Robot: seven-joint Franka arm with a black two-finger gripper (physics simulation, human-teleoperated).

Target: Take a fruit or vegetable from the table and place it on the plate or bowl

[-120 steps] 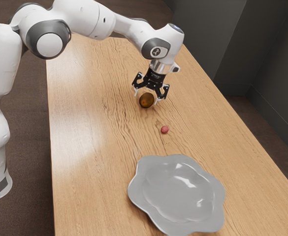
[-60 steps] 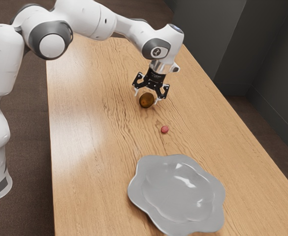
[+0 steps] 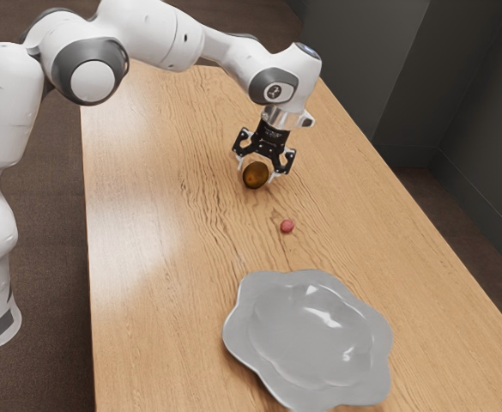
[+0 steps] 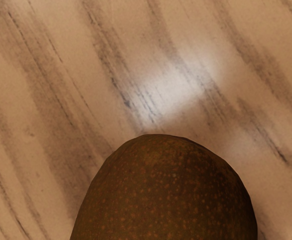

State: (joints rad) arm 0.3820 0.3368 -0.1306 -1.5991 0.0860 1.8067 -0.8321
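The claw [image 3: 260,171] is narrowed onto the brown fruit [image 3: 253,177], one finger against each side. The fruit sits toward the far end of the desk [image 3: 148,257], nearer the edge at the exterior view's right. Whether it rests on the wood or is clear of it cannot be told.

Surroundings:
- A small red fruit [image 3: 287,226] lies apart, between the claw and the plate [image 3: 259,343].
- The plate is grey, glossy and scallop-rimmed, near the desk's near edge.

The brown fruit [image 4: 165,195] is oval, with orange-speckled skin. The desk is pale, grained wood.

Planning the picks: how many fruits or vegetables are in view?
2. A brown fruit at the gripper; a small red one between it and the plate. None seem hidden.
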